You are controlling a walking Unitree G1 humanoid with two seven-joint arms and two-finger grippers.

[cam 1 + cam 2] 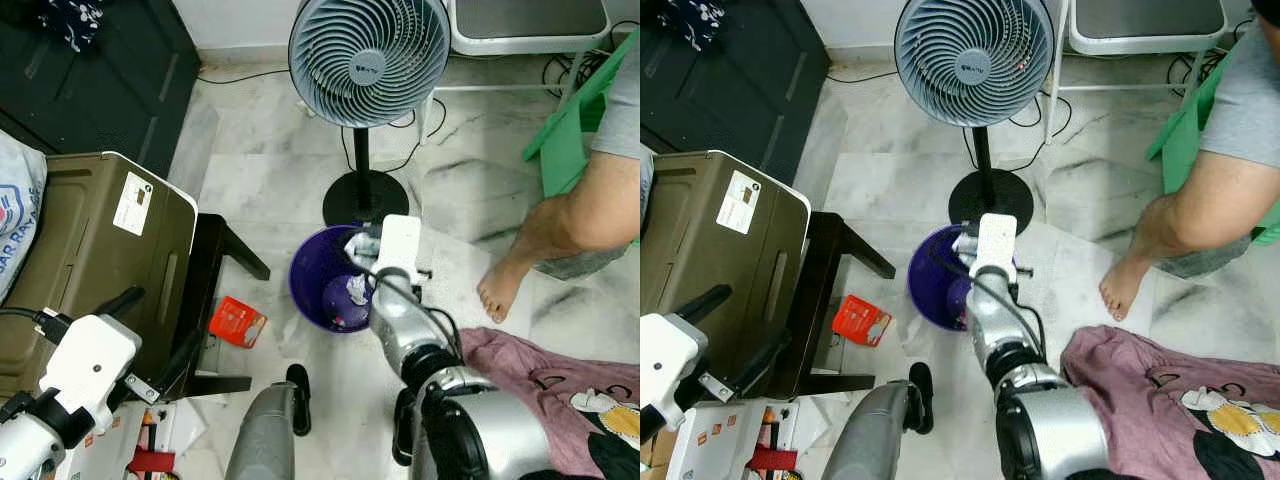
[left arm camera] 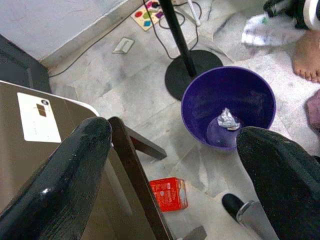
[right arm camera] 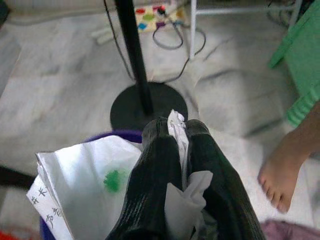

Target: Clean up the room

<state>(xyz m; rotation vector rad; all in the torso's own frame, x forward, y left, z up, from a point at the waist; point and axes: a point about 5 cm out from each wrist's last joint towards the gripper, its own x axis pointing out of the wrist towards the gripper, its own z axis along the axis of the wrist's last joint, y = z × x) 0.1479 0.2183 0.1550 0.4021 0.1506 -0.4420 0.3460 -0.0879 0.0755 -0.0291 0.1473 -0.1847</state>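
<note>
The crumpled paper (image 3: pixel 90 185), the rubbish this clean-up was about, sat pinched in the right gripper (image 3: pixel 181 150) directly above the purple bin (image 1: pixel 305 285).

Left eye view: the right arm reached forward from 6 o'clock, its wrist over the bin's 3 o'clock rim. A scrap of crumpled wrapper (image 1: pixel 357 290) already lay on the bin floor. The fan (image 1: pixel 368 55) stood at 12 o'clock of the bin, its round base touching or just beside the rim. A red packet (image 1: pixel 236 322) lay on the floor at 9 o'clock of the bin, near the black stool (image 1: pixel 215 300). A person's bare foot (image 1: pixel 497 292) rested at 3 o'clock, and a pink shirt (image 1: pixel 560 385) lay at 4 o'clock.

Right eye view: the same layout, the paper white against the bin's far rim.

Left wrist view: the left gripper (image 2: pixel 175 165) hung released, fingers spread wide and empty, looking down on bin, packet and stool.

Right wrist view: the black fingers were clenched on a thin fold of paper, while the larger sheet, marked with a green blot, fanned out to one side.

Judged risk: that loose sheet overhung the rim, so on release it could drift or catch the edge and land on the floor. The fold might also cling between the fingers.
</note>
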